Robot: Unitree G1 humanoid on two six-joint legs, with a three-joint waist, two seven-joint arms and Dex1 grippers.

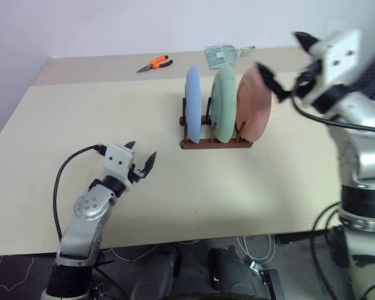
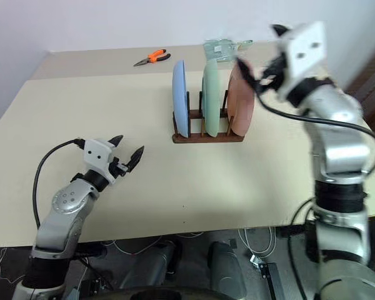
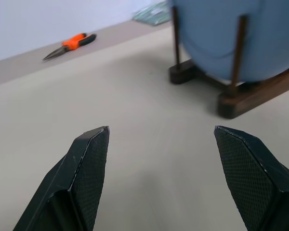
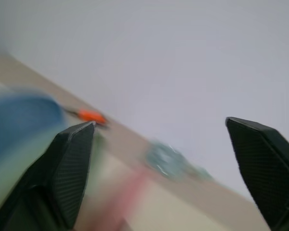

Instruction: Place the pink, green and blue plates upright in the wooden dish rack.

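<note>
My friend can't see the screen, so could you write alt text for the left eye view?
Three plates, blue plate, green plate and pink plate, stand upright in a wooden dish rack on a beige table. The right gripper is open beside the pink plate; the left gripper is open, empty. Orange pliers lie behind.

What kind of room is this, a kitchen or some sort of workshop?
Probably a lab or workshop, not a kitchen. The dish rack with its plates stands on a bare table, pliers lie at the far edge, and loose cables hang under the table.
</note>
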